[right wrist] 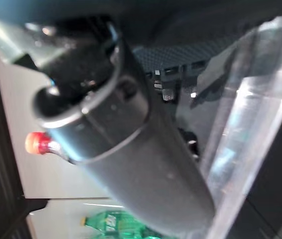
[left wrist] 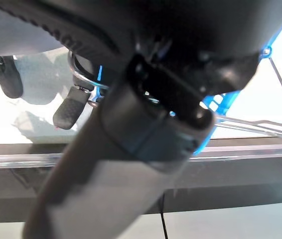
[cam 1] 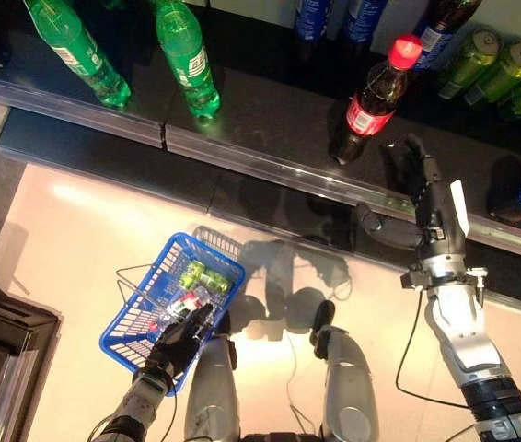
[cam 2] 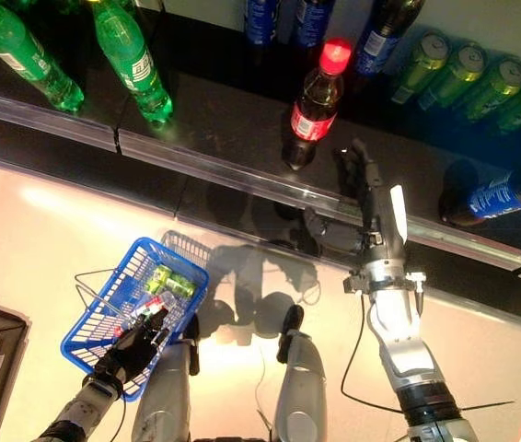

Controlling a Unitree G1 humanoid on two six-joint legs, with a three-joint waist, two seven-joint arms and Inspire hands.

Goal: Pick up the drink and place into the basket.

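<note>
Reaching: I judge the step is closing on the cola.
Shelf: dark, clear lip along its front.
Basket: blue, at 7 o'clock, left hand clenched on its handle.
Right hand: fingers released, straight, empty.
Cola bottle: red cap, upright at 11 o'clock from my right hand, apart.
Tip: I'd wrap mid-body, clearing the lip.

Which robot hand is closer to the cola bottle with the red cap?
The right hand, open, reaches over the shelf rail just beside the cola bottle, not touching it. The left hand is far off, low down, at the blue basket.
</note>
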